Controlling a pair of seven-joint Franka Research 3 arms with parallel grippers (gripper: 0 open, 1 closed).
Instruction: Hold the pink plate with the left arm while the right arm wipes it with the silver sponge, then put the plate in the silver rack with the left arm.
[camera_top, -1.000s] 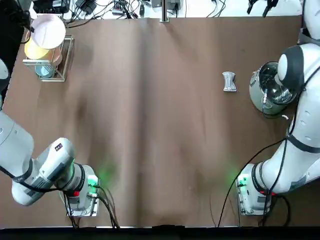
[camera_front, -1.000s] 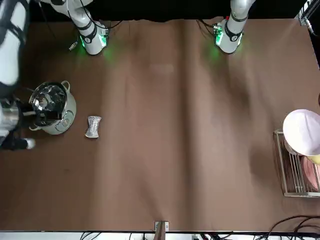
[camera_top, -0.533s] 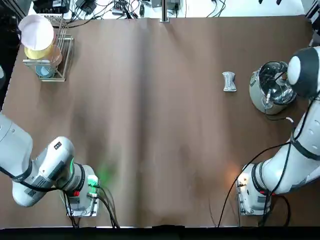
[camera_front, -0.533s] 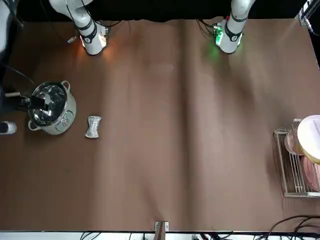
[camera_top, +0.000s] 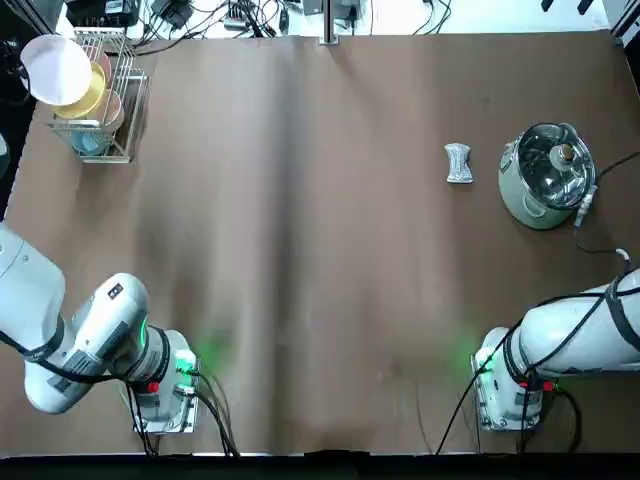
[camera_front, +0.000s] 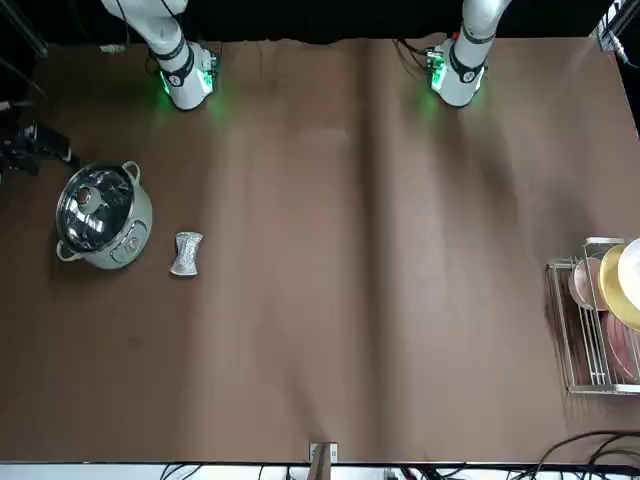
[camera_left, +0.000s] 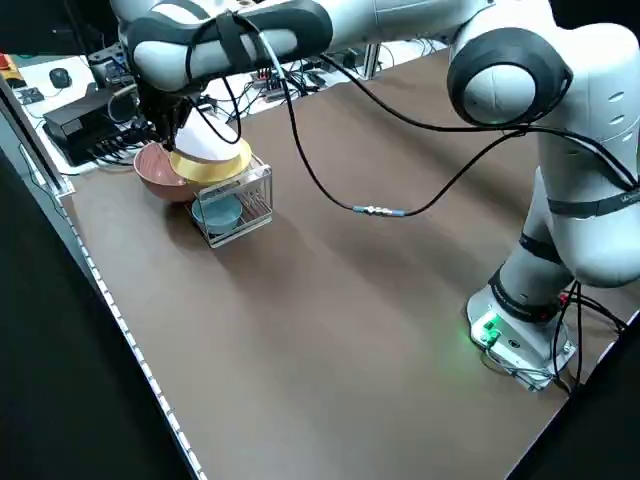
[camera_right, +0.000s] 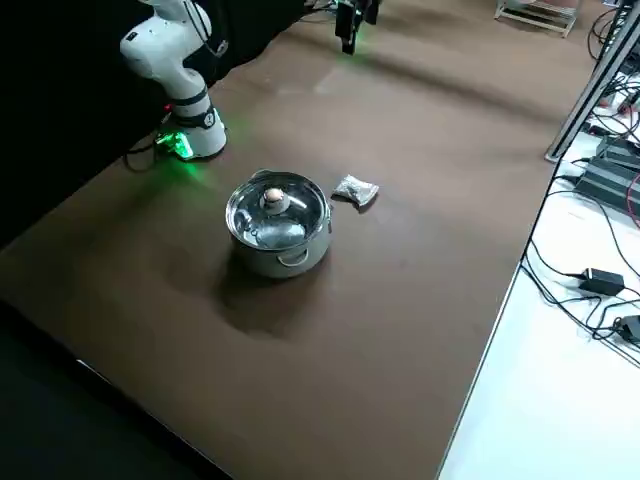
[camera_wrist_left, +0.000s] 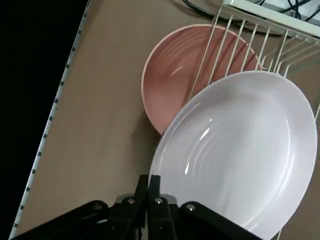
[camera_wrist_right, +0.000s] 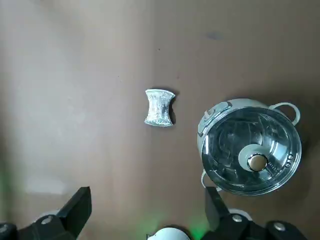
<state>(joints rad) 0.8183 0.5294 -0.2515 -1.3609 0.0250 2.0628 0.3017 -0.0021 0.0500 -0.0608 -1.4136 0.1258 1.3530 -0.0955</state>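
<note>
Left tool (camera_wrist_left: 148, 192) is clamped on the rim of the pink plate (camera_wrist_left: 235, 155), fingers pinched tight on its edge. The plate (camera_top: 58, 70) is held at the silver rack (camera_top: 118, 120) in the far-left corner of the table (camera_top: 320, 250), overlapping the orange-yellow dish (camera_top: 88, 92) that stands in the rack. A reddish-pink bowl (camera_wrist_left: 172, 85) sits just beside it, behind the rack wires. A teal bowl (camera_left: 218, 212) sits low in the rack.

Silver sponge (camera_top: 458, 163) lies flat on the table on the right side, just beside the steel pot (camera_top: 545, 178) with glass lid, not touching it.

Right tool (camera_wrist_right: 145, 210) is high above the sponge and pot, fingers spread wide, holding nothing.
</note>
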